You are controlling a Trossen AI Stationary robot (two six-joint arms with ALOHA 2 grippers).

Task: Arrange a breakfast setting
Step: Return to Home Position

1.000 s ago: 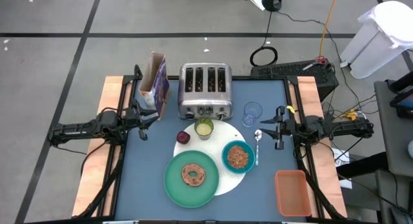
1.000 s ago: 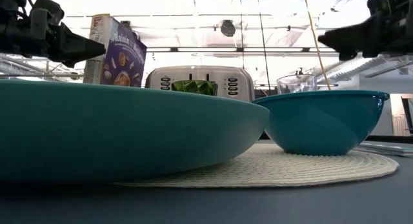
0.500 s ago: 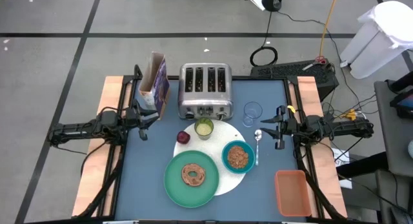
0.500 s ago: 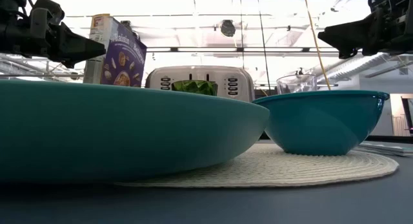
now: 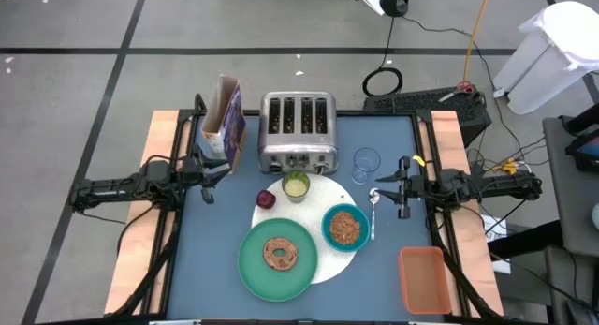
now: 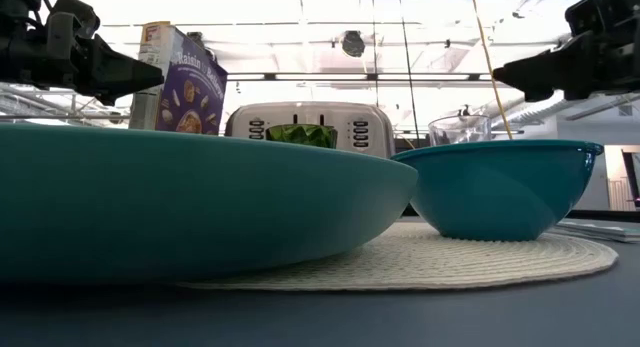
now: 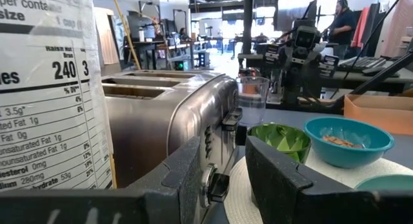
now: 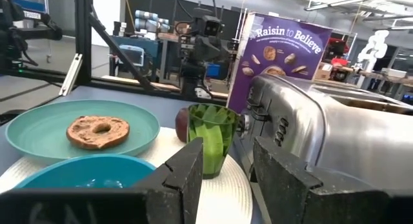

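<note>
Reading "Raisin to Believe" on the cereal box (image 8: 284, 50), we see left claw (image 7: 222, 156) and right claw (image 8: 226, 153) partly open, empty, at the sides of the desk (image 5: 211, 259); ring pastry (image 8: 98, 132) rests on the green plate (image 8: 32, 130).

At table height the green plate (image 6: 150, 202) — cut off at the left edge — fills the foreground. Hidden behind it are the lower half of the toaster (image 6: 250, 127) and all but the top of the cup (image 6: 300, 135). The foot of the glass (image 6: 458, 129) is masked by the teal bowl (image 6: 500, 187), whose contents are screened by its wall. In the right wrist view the dark red fruit (image 8: 182, 122) is half covered by the cup. The cereal box (image 7: 51, 88) is cropped in the left wrist view — its print only partly legible. From above, the bowl's filling is visible as brown cereal flakes.
</note>
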